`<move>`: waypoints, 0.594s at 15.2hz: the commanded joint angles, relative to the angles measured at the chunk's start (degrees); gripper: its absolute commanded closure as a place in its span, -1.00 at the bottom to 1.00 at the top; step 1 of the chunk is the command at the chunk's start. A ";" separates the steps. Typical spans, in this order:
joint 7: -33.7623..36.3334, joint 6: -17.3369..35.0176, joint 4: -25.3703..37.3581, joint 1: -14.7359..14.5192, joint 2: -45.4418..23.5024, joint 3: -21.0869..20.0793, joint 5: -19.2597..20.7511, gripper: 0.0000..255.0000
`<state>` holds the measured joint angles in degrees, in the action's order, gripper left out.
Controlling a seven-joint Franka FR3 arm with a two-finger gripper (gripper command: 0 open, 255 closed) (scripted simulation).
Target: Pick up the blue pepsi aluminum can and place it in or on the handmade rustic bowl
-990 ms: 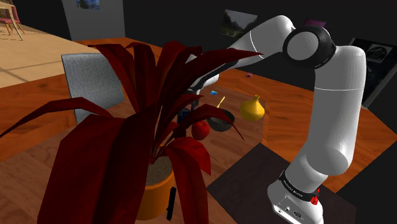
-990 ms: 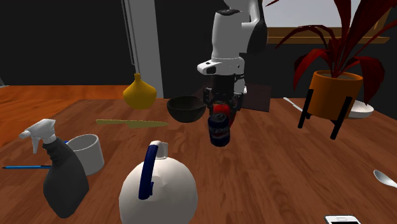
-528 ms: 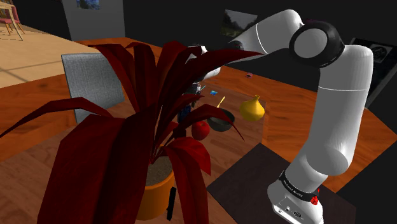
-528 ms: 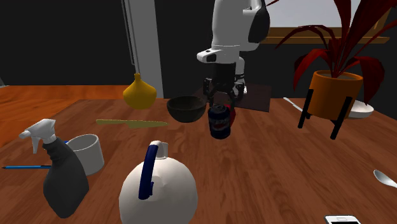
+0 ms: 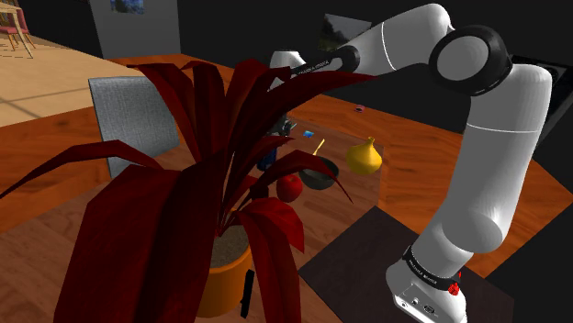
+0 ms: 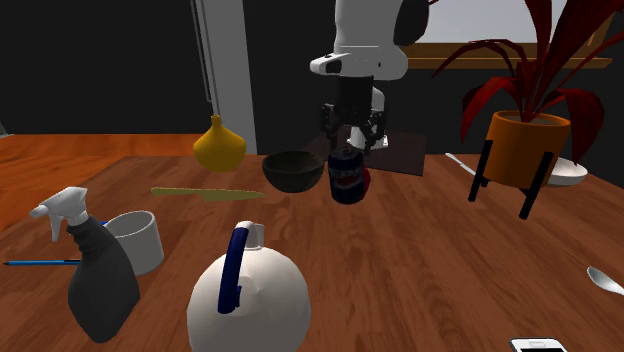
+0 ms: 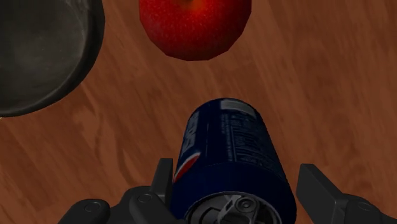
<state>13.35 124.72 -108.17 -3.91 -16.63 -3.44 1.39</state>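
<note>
Brown wooden table (image 6: 450, 260) has a dark bowl (image 6: 293, 171) and a red apple (image 7: 194, 25) on it. The black gripper (image 6: 350, 143) squeezes the top of the blue can (image 6: 346, 178), holding it upright just beside the bowl, near the apple.

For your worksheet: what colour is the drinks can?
Dark blue can with red-white logo; wrist view shows it best.

red-white-blue emblem on can (image 7: 232, 153), print unreadable
</note>
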 commanded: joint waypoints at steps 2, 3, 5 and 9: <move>-0.13 -2.02 0.97 0.06 1.09 -0.01 -0.10 1.00; -0.15 -2.70 1.32 0.06 1.41 -0.02 -0.13 1.00; -0.19 -4.06 2.06 0.08 2.04 -0.04 -0.19 1.00; -0.26 -6.82 3.71 0.09 3.15 -0.07 -0.29 1.00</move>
<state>13.17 118.52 -104.75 -3.86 -13.84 -3.52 1.14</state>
